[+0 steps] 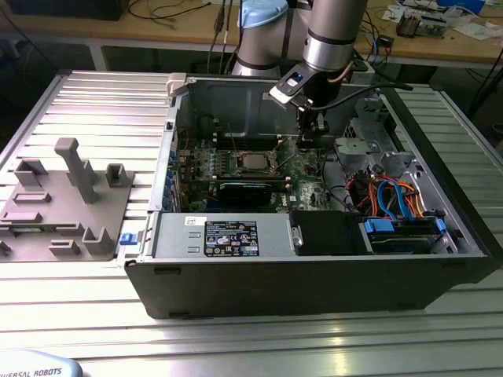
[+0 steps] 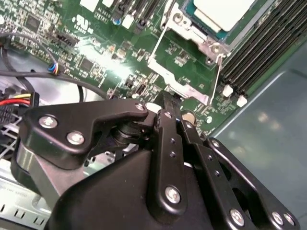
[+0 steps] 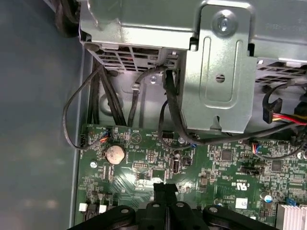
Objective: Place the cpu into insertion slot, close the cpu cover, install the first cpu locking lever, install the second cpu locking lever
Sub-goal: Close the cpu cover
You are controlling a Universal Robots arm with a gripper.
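Case (image 1: pixel 275 283) lying open at mid-counter (image 1: pixel 78 314), green motherboard (image 2: pixel 96 52) flat on its floor. Hand (image 1: pixel 306 141) lowered inside over the motherboard, closed, fingers pressed together, tips just beside the insertion slot (image 2: pixel 194 33). Cpu (image 2: pixel 220 12) seated in that slot, silver top up.

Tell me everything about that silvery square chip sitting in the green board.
The cpu is a flat square chip with a pale silver-grey metal top. It lies level on the green board, inside a silver metal frame that borders its edge. The gripper is apart from it, not touching.
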